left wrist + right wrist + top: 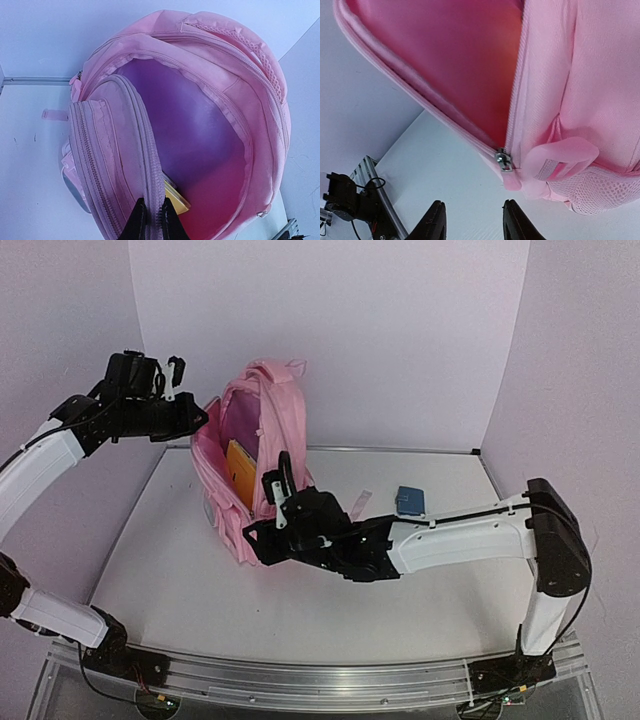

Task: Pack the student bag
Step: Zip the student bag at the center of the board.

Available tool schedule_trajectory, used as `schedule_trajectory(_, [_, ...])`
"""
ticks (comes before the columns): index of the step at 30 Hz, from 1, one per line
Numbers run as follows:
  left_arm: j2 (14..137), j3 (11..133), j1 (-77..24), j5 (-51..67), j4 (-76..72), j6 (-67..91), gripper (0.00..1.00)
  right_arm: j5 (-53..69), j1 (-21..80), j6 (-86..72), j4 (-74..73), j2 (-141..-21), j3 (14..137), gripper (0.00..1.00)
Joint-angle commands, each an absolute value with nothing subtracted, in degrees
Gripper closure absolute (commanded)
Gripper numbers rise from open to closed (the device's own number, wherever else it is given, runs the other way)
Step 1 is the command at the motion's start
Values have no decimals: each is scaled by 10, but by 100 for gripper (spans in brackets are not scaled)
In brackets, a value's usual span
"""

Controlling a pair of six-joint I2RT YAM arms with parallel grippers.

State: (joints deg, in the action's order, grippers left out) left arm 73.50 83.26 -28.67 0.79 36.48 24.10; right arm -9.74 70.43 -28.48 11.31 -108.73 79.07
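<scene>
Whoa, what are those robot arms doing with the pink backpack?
They're packing the student bag, which stands unzipped on the table. The left gripper is shut on the edge of the bag's front flap. The right gripper hovers open near the zipper pull, touching nothing. A yellow thing sits inside the bag, and a small blue thing lies on the table beside it.

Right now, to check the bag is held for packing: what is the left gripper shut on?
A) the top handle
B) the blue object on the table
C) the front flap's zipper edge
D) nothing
C: the left wrist view shows the left gripper pinching the student bag by its front flap's zipper edge.
</scene>
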Motion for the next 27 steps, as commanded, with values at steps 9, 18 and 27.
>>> schedule_trajectory(9, [738,879,-285,32,322,229,100,-192,707,-277,144,-1152,836,68])
schedule_trajectory(18, [741,881,-285,36,321,229,100,-211,707,-264,144,-1177,864,80])
schedule_trajectory(27, [746,883,-284,38,320,225,100,-197,707,-254,144,-1138,851,100])
